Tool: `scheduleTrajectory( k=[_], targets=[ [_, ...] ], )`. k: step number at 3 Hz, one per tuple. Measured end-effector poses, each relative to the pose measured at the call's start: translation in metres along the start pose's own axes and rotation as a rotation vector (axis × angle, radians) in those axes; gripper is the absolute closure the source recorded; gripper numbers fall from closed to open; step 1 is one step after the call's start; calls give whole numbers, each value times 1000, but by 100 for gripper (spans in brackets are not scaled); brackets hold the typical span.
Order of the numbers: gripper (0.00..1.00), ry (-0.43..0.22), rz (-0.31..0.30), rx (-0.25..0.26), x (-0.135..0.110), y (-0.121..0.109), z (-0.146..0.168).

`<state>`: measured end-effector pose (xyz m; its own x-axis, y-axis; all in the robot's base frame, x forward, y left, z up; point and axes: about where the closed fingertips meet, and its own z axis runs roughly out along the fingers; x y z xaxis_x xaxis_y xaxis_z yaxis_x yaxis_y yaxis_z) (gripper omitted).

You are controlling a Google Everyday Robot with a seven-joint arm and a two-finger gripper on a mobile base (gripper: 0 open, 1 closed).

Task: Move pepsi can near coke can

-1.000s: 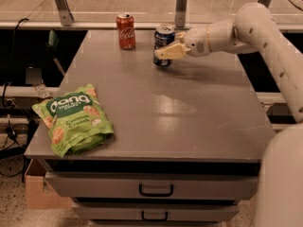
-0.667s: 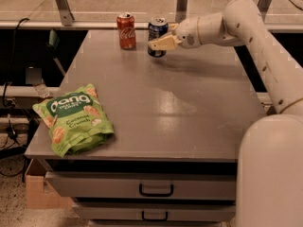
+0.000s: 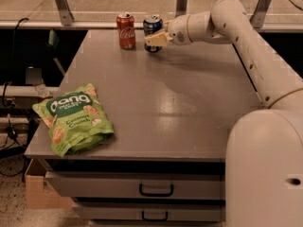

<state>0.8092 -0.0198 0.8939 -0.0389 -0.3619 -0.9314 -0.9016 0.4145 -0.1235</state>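
The dark blue pepsi can [image 3: 152,26] stands upright at the far edge of the grey table [image 3: 156,98]. The red coke can [image 3: 126,30] with white script stands upright just to its left, a small gap between them. My gripper [image 3: 155,39] reaches in from the right and is opening around the pepsi can, its pale fingers across the can's lower half.
A green snack bag [image 3: 73,118] lies at the table's front left corner. My white arm spans the right side of the table. Metal frame posts [image 3: 61,4] rise behind the far edge. Drawers [image 3: 156,189] sit below the front edge.
My gripper has carried the pepsi can leftward along the far edge, from well right of the coke can to right beside it.
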Motion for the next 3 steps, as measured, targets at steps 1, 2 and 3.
scheduleTrajectory(
  k=[1,2,3],
  targets=[
    [61,22,38,23,11,0,12],
    [38,38,67,28,17,5,21],
    [14,47,85,34,22,10,25]
  ],
)
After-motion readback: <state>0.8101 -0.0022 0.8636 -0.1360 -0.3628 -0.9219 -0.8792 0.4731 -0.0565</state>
